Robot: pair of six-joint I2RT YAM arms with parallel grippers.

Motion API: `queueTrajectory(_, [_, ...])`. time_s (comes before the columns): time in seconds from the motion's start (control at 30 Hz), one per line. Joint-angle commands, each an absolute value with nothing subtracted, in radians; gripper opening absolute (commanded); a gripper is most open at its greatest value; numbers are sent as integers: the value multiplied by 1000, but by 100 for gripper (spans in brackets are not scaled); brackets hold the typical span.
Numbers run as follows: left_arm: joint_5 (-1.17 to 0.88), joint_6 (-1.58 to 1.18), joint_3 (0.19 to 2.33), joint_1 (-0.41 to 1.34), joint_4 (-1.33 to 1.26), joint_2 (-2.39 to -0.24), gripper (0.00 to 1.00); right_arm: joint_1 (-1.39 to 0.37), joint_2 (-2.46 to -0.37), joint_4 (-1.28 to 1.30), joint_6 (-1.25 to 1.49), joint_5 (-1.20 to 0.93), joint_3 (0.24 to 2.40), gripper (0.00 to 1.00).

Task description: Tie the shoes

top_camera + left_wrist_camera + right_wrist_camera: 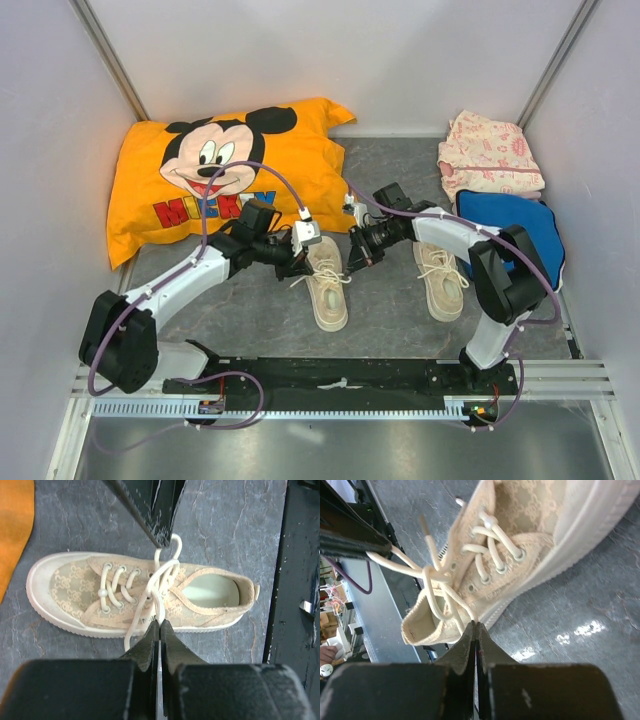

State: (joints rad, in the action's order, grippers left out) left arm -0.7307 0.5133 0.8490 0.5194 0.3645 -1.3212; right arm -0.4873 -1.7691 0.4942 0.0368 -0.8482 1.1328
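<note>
Shoe laces [159, 605] in left end effector [160, 623]

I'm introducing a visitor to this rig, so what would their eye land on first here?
The bright orange Mickey Mouse pillow at the far left of the table stands out first. Mid-table, the left tool and right tool, both shut, each pinch the white laces of the left shoe from opposite sides; the right shoe lies beside it.

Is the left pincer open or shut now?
Shut, on a lace. In the left wrist view the left pincer shows no gap at its tips, and the white lace of the shoe runs in between them.
</note>
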Motion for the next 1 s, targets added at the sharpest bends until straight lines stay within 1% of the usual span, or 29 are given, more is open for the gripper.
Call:
queueTrajectory(0.0, [-678,515,830,512,368,-1282,2,-471,-1715,505,8,-816,1100,0])
queueTrajectory(0.43, [-638,503,854,457,425,-1284,2,-451,-1680,523,-48,-792,1048,0])
queueTrajectory(0.87, [-635,410,948,445,364,-1424,1,-451,-1681,520,-43,-790,1057,0])
queueTrajectory(0.97, [-641,411,939,445,344,-1422,11,-451,-1689,519,-32,-802,1072,0])
